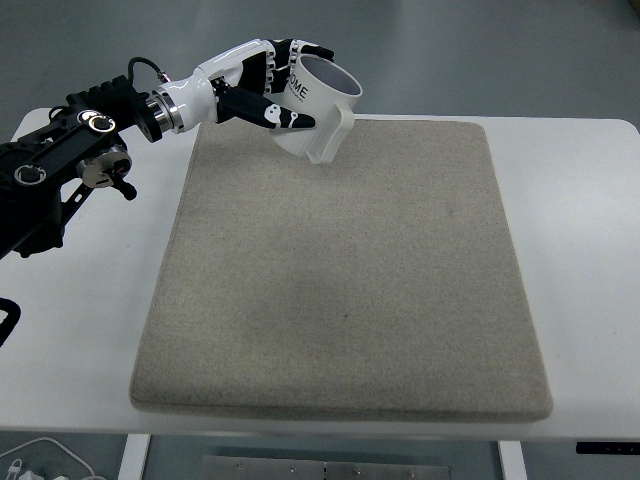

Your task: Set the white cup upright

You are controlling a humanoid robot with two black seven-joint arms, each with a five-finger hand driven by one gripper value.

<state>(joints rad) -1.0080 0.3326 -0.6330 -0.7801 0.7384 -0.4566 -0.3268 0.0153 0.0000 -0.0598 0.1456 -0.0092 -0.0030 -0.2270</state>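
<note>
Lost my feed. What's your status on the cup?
Left hand shut on white cup. Cup tilted, above mat's far edge. Nothing in the way.

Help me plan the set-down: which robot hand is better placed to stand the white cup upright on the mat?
Left. The left robot hand already grips the white cup, held tilted above the far edge of the beige mat. No right arm is in view.

We see the left arm [70,170] stretched toward the mat's [340,300] far-left corner, our left hand [265,85] curled around the white cup [315,110]
</note>
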